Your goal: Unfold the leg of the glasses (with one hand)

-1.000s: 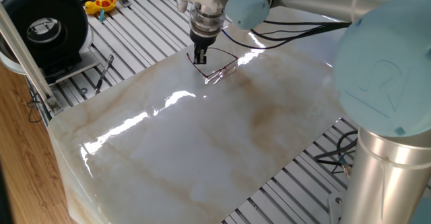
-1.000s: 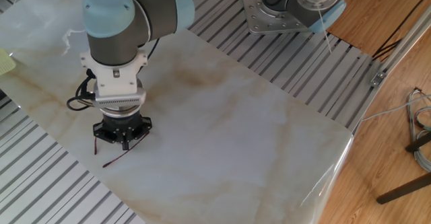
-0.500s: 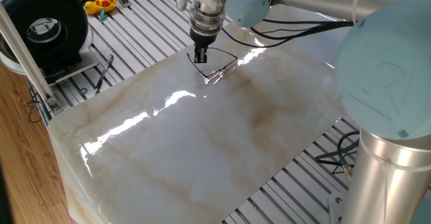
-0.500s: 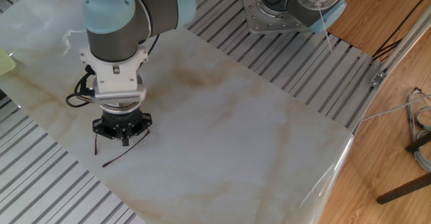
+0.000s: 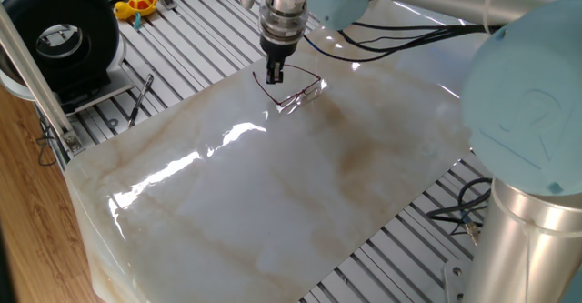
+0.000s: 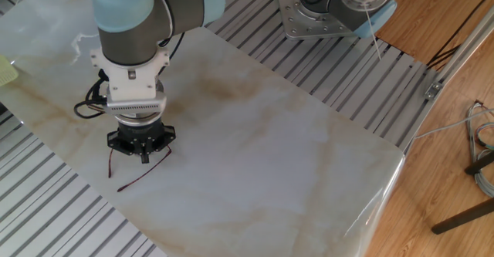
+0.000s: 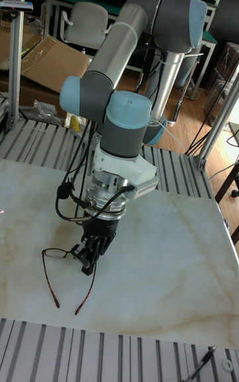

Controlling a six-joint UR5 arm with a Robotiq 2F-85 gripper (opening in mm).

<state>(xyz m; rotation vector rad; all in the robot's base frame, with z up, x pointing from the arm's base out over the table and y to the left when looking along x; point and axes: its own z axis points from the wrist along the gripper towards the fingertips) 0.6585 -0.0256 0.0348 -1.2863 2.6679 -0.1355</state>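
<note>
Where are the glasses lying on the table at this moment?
In one fixed view the glasses lie on the marble slab near its far edge, directly under the gripper.

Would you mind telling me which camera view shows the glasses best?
The tall fixed view: the glasses show their front and both arms beside the gripper. One fixed view shows them small and glare-washed; in the other fixed view the gripper hides most.

Thin dark-red wire glasses [image 7: 63,269] lie on the marble slab; both legs splayed open
</note>
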